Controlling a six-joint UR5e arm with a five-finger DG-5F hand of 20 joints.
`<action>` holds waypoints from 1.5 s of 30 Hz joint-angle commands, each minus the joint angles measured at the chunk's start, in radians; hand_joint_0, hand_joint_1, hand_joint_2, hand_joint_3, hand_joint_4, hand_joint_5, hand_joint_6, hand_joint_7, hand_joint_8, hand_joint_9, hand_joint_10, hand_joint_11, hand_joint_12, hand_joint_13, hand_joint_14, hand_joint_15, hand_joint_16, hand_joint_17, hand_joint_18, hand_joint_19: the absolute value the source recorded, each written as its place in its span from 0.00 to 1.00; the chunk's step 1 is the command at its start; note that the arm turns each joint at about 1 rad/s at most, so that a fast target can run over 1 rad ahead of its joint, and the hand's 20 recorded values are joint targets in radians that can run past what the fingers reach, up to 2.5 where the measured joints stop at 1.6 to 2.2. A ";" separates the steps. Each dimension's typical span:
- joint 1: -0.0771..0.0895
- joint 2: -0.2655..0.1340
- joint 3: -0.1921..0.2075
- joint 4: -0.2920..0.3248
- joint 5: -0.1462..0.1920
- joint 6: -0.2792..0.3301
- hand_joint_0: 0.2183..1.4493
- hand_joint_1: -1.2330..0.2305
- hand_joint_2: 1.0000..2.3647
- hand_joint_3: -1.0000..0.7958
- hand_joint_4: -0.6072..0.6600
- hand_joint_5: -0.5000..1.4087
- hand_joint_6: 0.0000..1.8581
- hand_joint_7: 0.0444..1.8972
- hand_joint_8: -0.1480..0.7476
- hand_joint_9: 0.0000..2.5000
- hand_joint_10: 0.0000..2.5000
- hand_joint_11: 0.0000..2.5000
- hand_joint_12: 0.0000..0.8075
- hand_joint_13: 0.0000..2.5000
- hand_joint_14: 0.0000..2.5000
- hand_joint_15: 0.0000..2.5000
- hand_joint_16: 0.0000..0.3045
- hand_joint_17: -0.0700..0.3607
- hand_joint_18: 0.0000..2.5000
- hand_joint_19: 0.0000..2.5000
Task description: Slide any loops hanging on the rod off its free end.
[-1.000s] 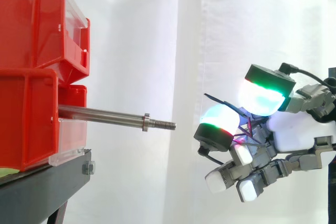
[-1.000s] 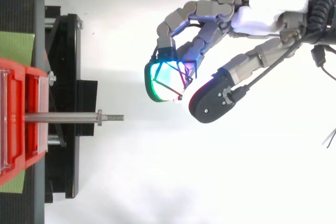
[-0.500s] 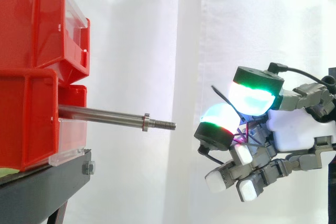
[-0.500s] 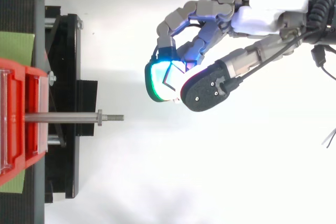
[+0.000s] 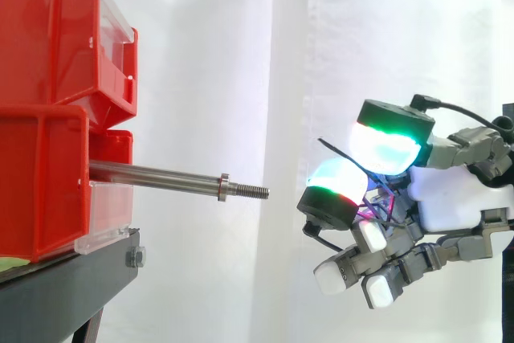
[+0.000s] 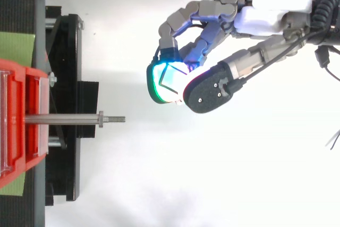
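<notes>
A bare steel rod (image 5: 161,176) sticks out to the right from the red bins (image 5: 48,54); nothing hangs on it, and its threaded free end (image 5: 253,191) points at my hand. The rod (image 6: 64,118) also shows from above. My hand (image 5: 450,198) hovers to the right of the free end, well apart from it and at about the same height. Two glowing pads (image 5: 385,146) are pressed together on a thin dark loop (image 5: 331,149), whose strands stick out leftward. From above, the loop (image 6: 171,68) crosses the glowing pad.
The red bins are stacked on a black stand (image 5: 72,287) at the left. A white curtain hangs behind. There is open space between the rod's tip and my hand.
The dark-backed pad has swung in against the other glowing pad, closing on the loop. The hand has otherwise stayed in place, and the rod is unchanged.
</notes>
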 commanded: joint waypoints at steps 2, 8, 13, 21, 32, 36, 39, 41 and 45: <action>0.000 0.000 0.000 0.000 0.000 0.000 0.31 0.43 0.00 0.31 0.59 0.18 0.46 0.60 0.49 0.39 0.00 0.15 0.35 0.27 0.00 0.04 0.13 0.37 0.29 0.16; 0.000 0.000 0.000 0.000 0.000 0.000 0.32 0.44 0.01 0.33 0.59 0.19 0.46 0.61 0.50 0.40 0.00 0.15 0.35 0.27 0.00 0.04 0.13 0.37 0.29 0.16; -0.001 0.000 0.002 -0.002 0.000 0.000 0.33 0.35 0.01 0.36 0.59 0.18 0.46 0.61 0.49 0.38 0.00 0.15 0.36 0.27 0.00 0.04 0.13 0.37 0.29 0.16; 0.000 0.000 0.002 -0.008 0.002 0.000 0.31 0.39 0.00 0.28 0.60 0.19 0.46 0.59 0.49 0.39 0.00 0.15 0.35 0.27 0.00 0.05 0.13 0.37 0.29 0.16; 0.000 -0.001 0.002 -0.015 0.005 0.000 0.24 0.34 0.00 0.28 0.61 0.19 0.46 0.59 0.50 0.40 0.00 0.15 0.37 0.28 0.00 0.04 0.14 0.38 0.31 0.15; -0.005 0.000 0.003 -0.017 0.005 0.000 0.30 0.30 0.00 0.28 0.61 0.19 0.46 0.61 0.49 0.40 0.01 0.15 0.36 0.28 0.00 0.04 0.13 0.37 0.30 0.15; -0.005 -0.001 0.003 -0.023 0.003 0.000 0.34 0.29 0.00 0.28 0.58 0.19 0.46 0.63 0.49 0.40 0.01 0.15 0.35 0.28 0.00 0.04 0.13 0.36 0.31 0.15; -0.005 0.000 0.003 -0.025 0.003 0.002 0.35 0.29 0.00 0.29 0.56 0.19 0.46 0.64 0.49 0.40 0.01 0.15 0.36 0.28 0.00 0.04 0.13 0.36 0.31 0.15; -0.006 0.000 0.003 -0.026 0.003 0.000 0.36 0.28 0.01 0.33 0.53 0.18 0.47 0.63 0.48 0.39 0.00 0.15 0.36 0.29 0.00 0.05 0.13 0.36 0.31 0.15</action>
